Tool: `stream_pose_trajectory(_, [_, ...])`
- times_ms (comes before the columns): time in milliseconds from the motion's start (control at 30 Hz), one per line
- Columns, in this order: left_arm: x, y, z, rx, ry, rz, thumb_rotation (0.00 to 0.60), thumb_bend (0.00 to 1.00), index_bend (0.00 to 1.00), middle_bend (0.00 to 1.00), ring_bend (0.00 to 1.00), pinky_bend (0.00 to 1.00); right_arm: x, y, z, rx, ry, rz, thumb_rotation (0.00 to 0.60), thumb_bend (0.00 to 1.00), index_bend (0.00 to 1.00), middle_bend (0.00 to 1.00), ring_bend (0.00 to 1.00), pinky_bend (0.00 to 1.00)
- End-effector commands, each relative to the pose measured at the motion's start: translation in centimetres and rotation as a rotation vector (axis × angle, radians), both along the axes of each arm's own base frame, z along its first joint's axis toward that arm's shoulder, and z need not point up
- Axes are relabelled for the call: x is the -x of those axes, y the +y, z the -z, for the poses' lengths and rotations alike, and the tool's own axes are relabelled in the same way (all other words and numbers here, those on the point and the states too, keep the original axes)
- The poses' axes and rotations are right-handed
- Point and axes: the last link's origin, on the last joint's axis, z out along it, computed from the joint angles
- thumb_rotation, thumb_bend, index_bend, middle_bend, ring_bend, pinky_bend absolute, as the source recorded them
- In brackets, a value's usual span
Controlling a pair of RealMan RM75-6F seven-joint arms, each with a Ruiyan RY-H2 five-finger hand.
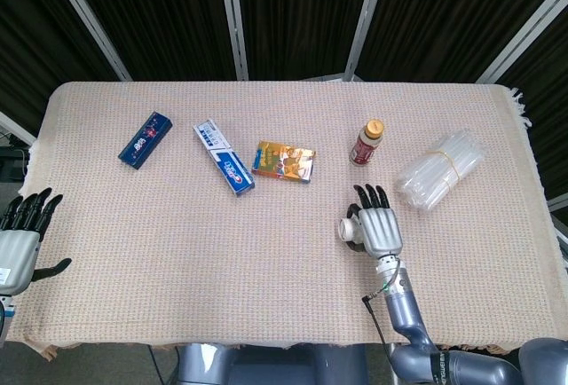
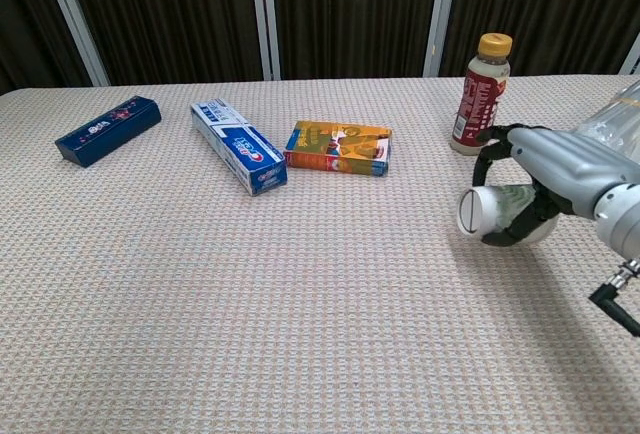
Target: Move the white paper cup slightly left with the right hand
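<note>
Setting: dark curtains are hanging behind a table (image 1: 177,261) covered in woven beige cloth.
Fingers: I am curling the fingers (image 2: 492,140) of my right hand (image 2: 545,179) over the white paper cup (image 2: 490,211), thumb underneath, gripping it on its side with the closed base facing the table's left edge.
Cup place: it is sitting in my grasp toward the table's right side, nearer the front edge than the back; whether it is clear of the cloth I cannot tell.
Nearby: a brown bottle (image 2: 480,95) is standing just behind my knuckles, and a bundle of clear plastic (image 1: 441,170) is lying toward the right edge.
Risk, squeeze: thin paper is probably giving way easily, so pressing harder could crush the wall.
Risk, bottle: swinging the back of my hand rearward could be tipping that upright bottle.
Risk, release: laid sideways, the cup could be rolling once I let go.
Left hand (image 1: 22,234): it is resting spread and empty at the front left corner.
</note>
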Motion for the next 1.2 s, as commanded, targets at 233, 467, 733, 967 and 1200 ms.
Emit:
stream_pose_trajectory(233, [0.0,0.0,0.0,0.000,0.001,0.000,0.600,0.00,0.00,0.00,0.00,0.00,-1.7,0.1,-0.6,-0.109,-0.516,0.205,0.600,0.17,0.49,0.13,0.00,0.00])
stream_pose_trajectory(467, [0.0,0.0,0.0,-0.001,0.002,-0.002,0.600,0.00,0.00,0.00,0.00,0.00,-2.1,-0.3,0.1,-0.127,-0.605,0.256,0.600,0.16,0.49,0.13,0.00,0.00])
stream_pose_trajectory(733, [0.0,0.0,0.0,-0.002,0.002,-0.003,0.600,0.00,0.00,0.00,0.00,0.00,-1.3,-0.4,0.6,-0.117,-0.591,0.285,0.600,0.15,0.49,0.13,0.00,0.00])
stream_pose_trajectory(967, [0.0,0.0,0.0,-0.002,0.002,-0.002,0.600,0.00,0.00,0.00,0.00,0.00,0.2,-0.1,0.5,-0.089,-0.574,0.322,0.600,0.15,0.49,0.13,0.00,0.00])
stream_pose_trajectory(1200, [0.0,0.0,0.0,-0.001,0.002,-0.002,0.600,0.00,0.00,0.00,0.00,0.00,1.6,0.4,0.5,-0.060,-0.534,0.353,0.600,0.16,0.49,0.13,0.00,0.00])
